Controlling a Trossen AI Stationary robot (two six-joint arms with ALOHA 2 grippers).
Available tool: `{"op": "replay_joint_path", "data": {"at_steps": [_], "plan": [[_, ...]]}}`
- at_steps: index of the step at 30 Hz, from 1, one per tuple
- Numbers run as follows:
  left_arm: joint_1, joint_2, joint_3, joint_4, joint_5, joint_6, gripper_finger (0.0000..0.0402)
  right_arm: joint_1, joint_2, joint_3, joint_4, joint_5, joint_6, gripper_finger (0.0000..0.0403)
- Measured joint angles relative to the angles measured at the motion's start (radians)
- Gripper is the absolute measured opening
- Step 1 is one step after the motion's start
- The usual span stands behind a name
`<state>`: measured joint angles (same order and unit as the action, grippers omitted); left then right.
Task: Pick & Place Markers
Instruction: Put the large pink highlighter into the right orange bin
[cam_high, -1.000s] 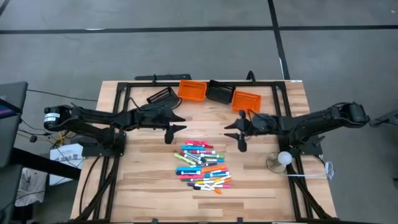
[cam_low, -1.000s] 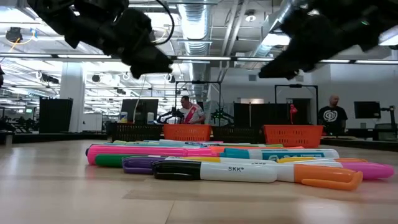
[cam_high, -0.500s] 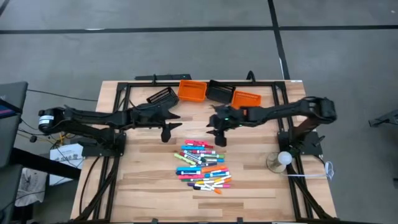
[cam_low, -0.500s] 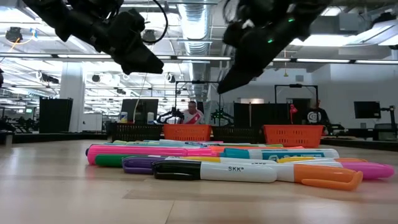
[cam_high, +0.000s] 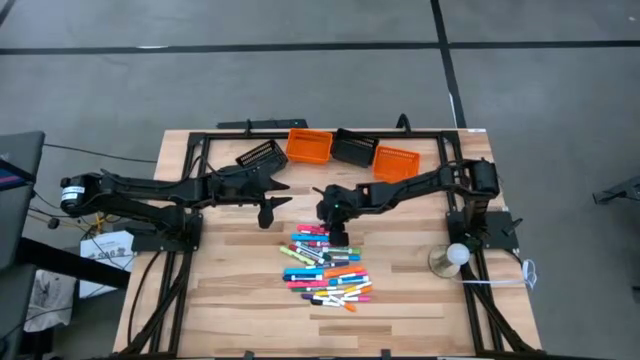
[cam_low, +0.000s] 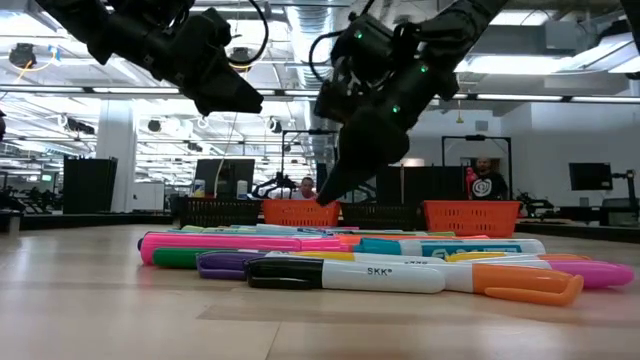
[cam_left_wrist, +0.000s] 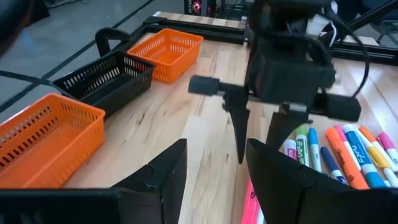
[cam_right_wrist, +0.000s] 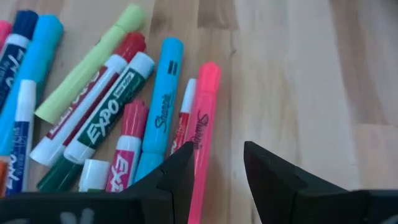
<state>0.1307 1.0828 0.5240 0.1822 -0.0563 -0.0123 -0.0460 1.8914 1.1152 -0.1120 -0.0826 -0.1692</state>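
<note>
High view: your markers (cam_high: 328, 266) lie in one loose pile mid-table, in front of the bins. Right gripper (cam_high: 329, 217) sits over the pile's far edge, pointing down. Left gripper (cam_high: 268, 210) hangs just off to the pile's left, over bare wood, holding nothing. Two orange bins (cam_high: 309, 146) and two black bins (cam_high: 351, 150) line the back of the table (cam_high: 230, 290), well apart from the pile.

Low view: right gripper (cam_low: 335, 187) is above the pile with its tips clear of the markers (cam_low: 360, 260). Left gripper (cam_low: 232, 95) is higher up. People stand in the room behind.

Left wrist: your left gripper (cam_left_wrist: 214, 163) has its fingers (cam_left_wrist: 163, 169) parted, nothing between them. The right arm's fingers come down right ahead of it, next to the markers (cam_left_wrist: 339, 152).

Right wrist: right gripper (cam_right_wrist: 214, 163) is parted and empty. A pink Sharpie (cam_right_wrist: 204, 137) lies at the pile's outer edge, beside a blue Sharpie (cam_right_wrist: 163, 96); one finger sits beside the pink barrel, not over it.

Risks, my read:
- Drop straight down and that finger may brush the pink one and roll it away.
- Neighbours touch; you could pinch two, or drag the blue one along.
- Both arms are near each other; watch for a clash if the left moves in.
</note>
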Motion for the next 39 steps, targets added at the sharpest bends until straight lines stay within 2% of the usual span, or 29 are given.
{"op": "replay_joint_path", "data": {"at_steps": [14,39], "plan": [[0.0,0.0,0.0,-0.002,0.0,-0.003,0.0166,0.026,0.061,0.002,0.035,0.001,0.001,0.013],[0.0,0.0,0.0,-0.002,0.0,-0.003,0.0166,0.004,0.061,0.0,-0.021,0.004,0.001,0.013]]}}
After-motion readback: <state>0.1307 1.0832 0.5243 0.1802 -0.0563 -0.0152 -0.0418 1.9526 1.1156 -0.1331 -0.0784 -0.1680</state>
